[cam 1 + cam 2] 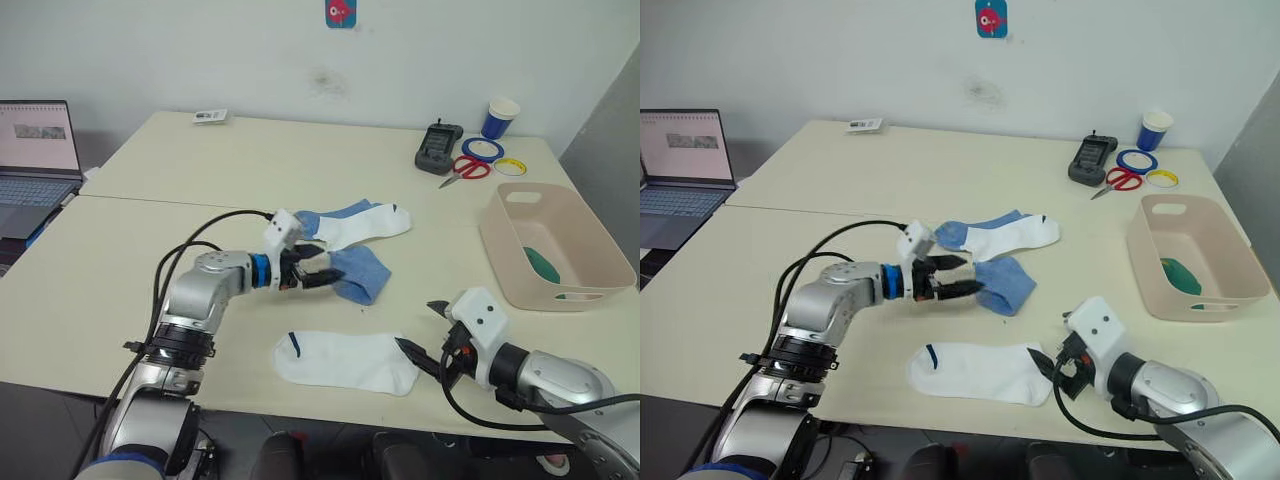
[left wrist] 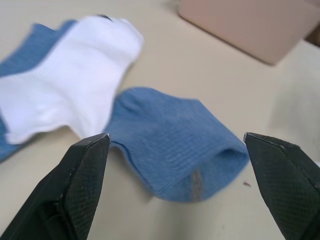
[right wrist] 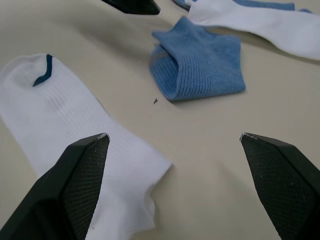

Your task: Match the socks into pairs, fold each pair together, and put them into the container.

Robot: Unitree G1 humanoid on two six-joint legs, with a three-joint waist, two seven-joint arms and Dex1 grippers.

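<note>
Laptop (image 1: pixel 35 160) is sitting open at the far left, beside the counter (image 1: pixel 200 170). A small card (image 1: pixel 210 116) is lying near the counter's back edge.

Left gripper (image 1: pixel 318 272) is reaching toward mid-counter, fingers spread wide, tips hovering just over a folded blue sock (image 1: pixel 358 272) without pinching it. Just behind that, a white sock is lying on top of another blue sock, the white one's end touching or overlapping the folded blue piece; cannot tell which.

Nearer the front edge, a white sock with a dark mark at the left end is lying flat, apart from the others.

Right gripper (image 1: pixel 425 335) is hovering low at that white sock's right end, fingers spread wide and holding nothing.

At the right, the pale pink container (image 1: pixel 590 250) is sitting upright with something dark green (image 1: pixel 543 264) lying in its bottom.

Behind it at the back right: a black handheld device (image 1: pixel 438 148), red-handled scissors (image 1: pixel 465 168), a blue tape ring (image 1: pixel 482 150), a yellow ring (image 1: pixel 511 166), a blue-and-white paper cup (image 1: pixel 500 117).
</note>
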